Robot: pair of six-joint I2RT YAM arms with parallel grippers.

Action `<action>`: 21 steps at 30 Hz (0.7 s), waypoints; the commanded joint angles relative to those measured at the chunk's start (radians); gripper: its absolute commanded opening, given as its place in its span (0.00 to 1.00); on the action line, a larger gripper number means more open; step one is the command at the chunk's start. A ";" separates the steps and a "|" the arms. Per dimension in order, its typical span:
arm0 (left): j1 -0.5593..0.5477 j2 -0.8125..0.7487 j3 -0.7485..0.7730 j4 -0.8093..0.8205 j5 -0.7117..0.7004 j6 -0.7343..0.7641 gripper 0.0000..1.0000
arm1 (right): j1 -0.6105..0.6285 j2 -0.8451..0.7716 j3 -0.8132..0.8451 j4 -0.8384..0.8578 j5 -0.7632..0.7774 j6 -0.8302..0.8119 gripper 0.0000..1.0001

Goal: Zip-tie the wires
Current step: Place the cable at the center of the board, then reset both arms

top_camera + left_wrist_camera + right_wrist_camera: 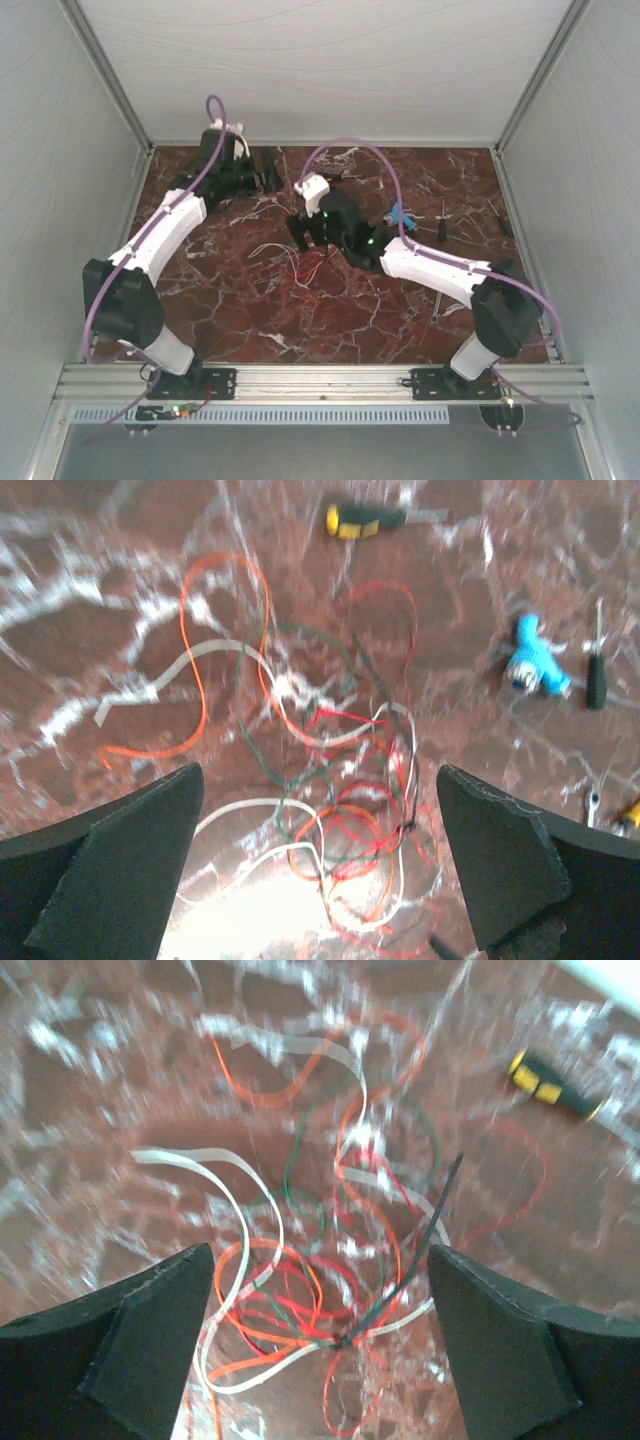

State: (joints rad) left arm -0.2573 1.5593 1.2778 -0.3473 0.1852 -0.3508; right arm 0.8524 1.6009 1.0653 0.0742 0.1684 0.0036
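The wires (290, 262) lie in a loose tangle of thin red, orange, white and green strands on the marbled brown table. In the right wrist view the wires (261, 1244) are pinched together at one spot by a thin black zip tie (433, 1211), whose tail sticks up to the right. My right gripper (307, 240) (320, 1255) is open and empty, well above the tangle. My left gripper (270, 178) (320, 780) is open and empty at the back left. It faces the wires (264, 802), which show between its fingers.
A yellow-and-black tool (365, 520) (548, 1085) lies beyond the wires. A blue object (402, 214) (535, 665) and small dark screwdrivers (441, 224) (597, 675) lie to the right. Another tool (437, 305) lies by the right arm. Grey walls enclose the table.
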 commanded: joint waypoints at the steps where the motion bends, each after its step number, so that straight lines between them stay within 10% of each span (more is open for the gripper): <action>1: -0.003 -0.016 0.225 -0.064 -0.148 0.080 1.00 | -0.006 -0.118 0.214 -0.191 0.011 -0.030 0.96; 6: -0.001 -0.142 0.220 -0.007 -0.362 0.215 1.00 | -0.057 -0.247 0.265 -0.202 0.022 -0.078 0.98; 10: 0.016 -0.339 -0.085 0.251 -0.465 0.332 1.00 | -0.144 -0.348 0.142 -0.129 0.070 -0.085 0.98; 21: 0.162 -0.584 -0.740 0.724 -0.269 0.418 0.99 | -0.397 -0.610 -0.557 0.442 0.232 -0.275 0.98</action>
State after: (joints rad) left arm -0.1555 0.9844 0.6186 0.1471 -0.1841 0.0212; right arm 0.5411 1.0393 0.6106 0.2924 0.3569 -0.2333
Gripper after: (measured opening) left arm 0.994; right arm 0.978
